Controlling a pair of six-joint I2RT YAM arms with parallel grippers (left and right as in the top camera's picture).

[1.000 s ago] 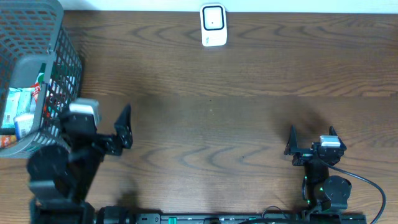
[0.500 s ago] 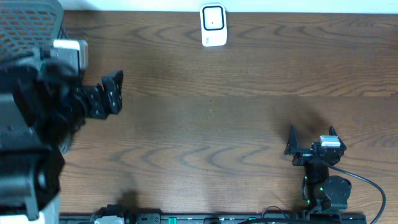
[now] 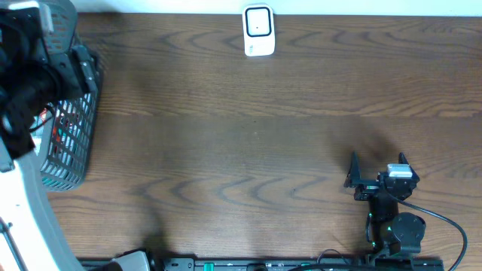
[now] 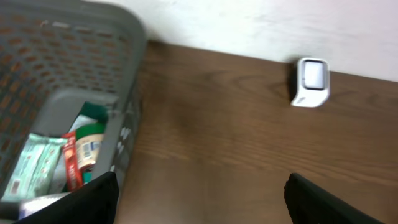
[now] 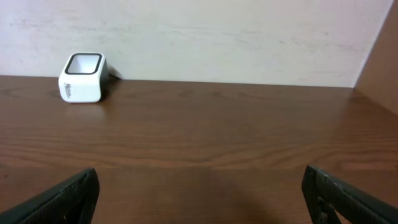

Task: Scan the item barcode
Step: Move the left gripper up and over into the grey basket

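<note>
A grey mesh basket point(image 4: 68, 56) at the table's left edge holds several packaged items, among them a green packet point(image 4: 38, 163) and a red-labelled tube point(image 4: 84, 149). The white barcode scanner point(image 3: 257, 30) stands at the far middle of the table. It also shows in the wrist views as the scanner point(image 4: 312, 81) and the scanner point(image 5: 83, 77). My left gripper point(image 4: 200, 198) hangs open and empty above the table just right of the basket, its left finger over the basket's edge. My right gripper point(image 3: 376, 172) rests open near the front right, holding nothing.
In the overhead view the raised left arm point(image 3: 30, 83) covers most of the basket point(image 3: 71, 143). A pale wall runs along the table's far edge behind the scanner. Bare dark wood point(image 3: 256, 150) lies between the two arms.
My left arm has lifted and swung from the front left up and back over the basket, its jaws staying open. The right arm has not moved.
</note>
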